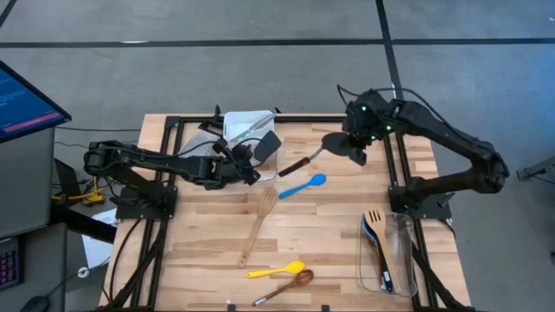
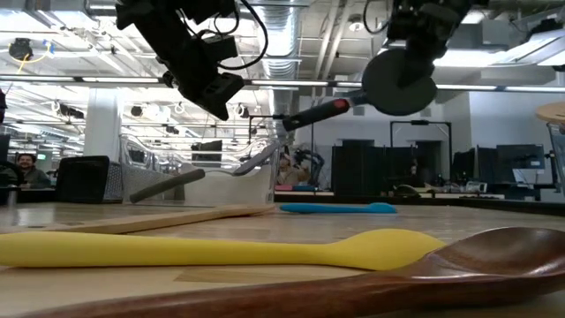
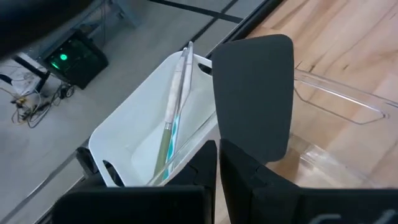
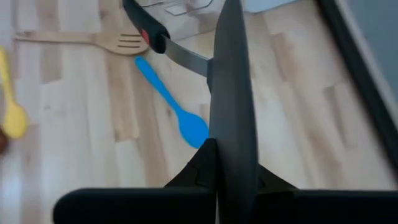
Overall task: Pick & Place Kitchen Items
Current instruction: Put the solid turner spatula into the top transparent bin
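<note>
Left gripper [image 1: 253, 163] pinches a black spatula [image 1: 268, 144] by its blade, held over the white tub [image 1: 243, 126] at the table's [image 1: 347, 260] far edge; the tub holds slim utensils lying side by side lengthwise. Right gripper [image 1: 357, 149] is closed on the round head of a black turner [image 1: 336, 143], lifted off the table near the far edge, its red-and-black handle [image 1: 295, 165] pointing toward the centre. Clear tub [image 1: 388, 251] at the near right corner holds a wooden slotted turner [image 1: 375, 217] and some dark-handled utensils. Loose on the table: blue spoon [image 1: 303, 185] mid-table, wooden slotted spoon [image 1: 258, 221] just beside it, yellow spoon [image 1: 275, 270] and dark wooden spoon [image 1: 284, 286] close together near the near edge.
</note>
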